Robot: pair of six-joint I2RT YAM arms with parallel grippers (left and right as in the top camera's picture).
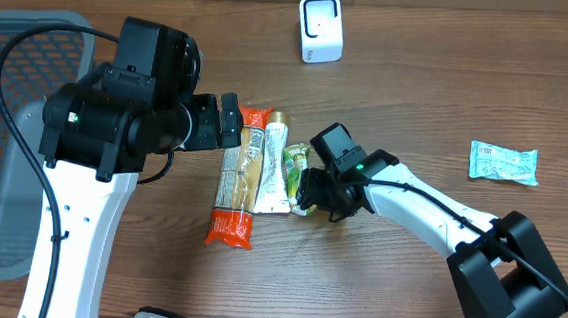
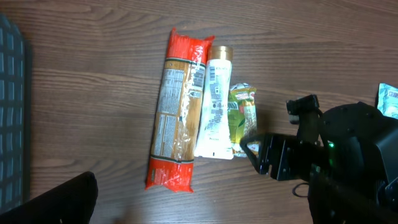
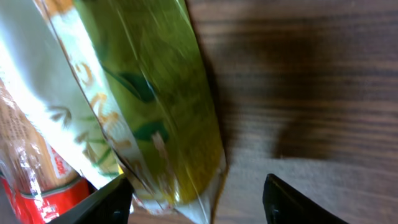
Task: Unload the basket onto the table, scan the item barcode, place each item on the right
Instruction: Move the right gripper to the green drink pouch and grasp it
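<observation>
Probably light and limp to handle: green foil pouch (image 1: 296, 170), flat on the desk (image 1: 419, 98), rightmost of three packs lying side by side. Sits tight against the white tube (image 1: 274, 166) on its left; beyond that, the long spaghetti pack (image 1: 239, 181) with red ends. Glossy film, so likely slippery and prone to crinkle or fold if lifted by one end; contents soft or loose by the look, nothing brittle apparent. Best taken by the sealed lower end, flat and thin enough to pinch, leaving the printed faces free. No barcode to be made out on the upward face, so possibly underneath.

Right gripper (image 1: 314, 193) down at that lower end, fingers (image 3: 118, 196) spread either side of the pouch corner, bare desk showing inside one of them, not pinching yet. Left gripper (image 1: 230, 121) hovers high above the packs, fingers wide apart, holding nothing.

Farther out: white scanner (image 1: 320, 28) upright near the desk's far edge, well apart from the pouch; teal sachet (image 1: 504, 162) off to the right; grey mesh basket (image 1: 3, 159) at the left.
</observation>
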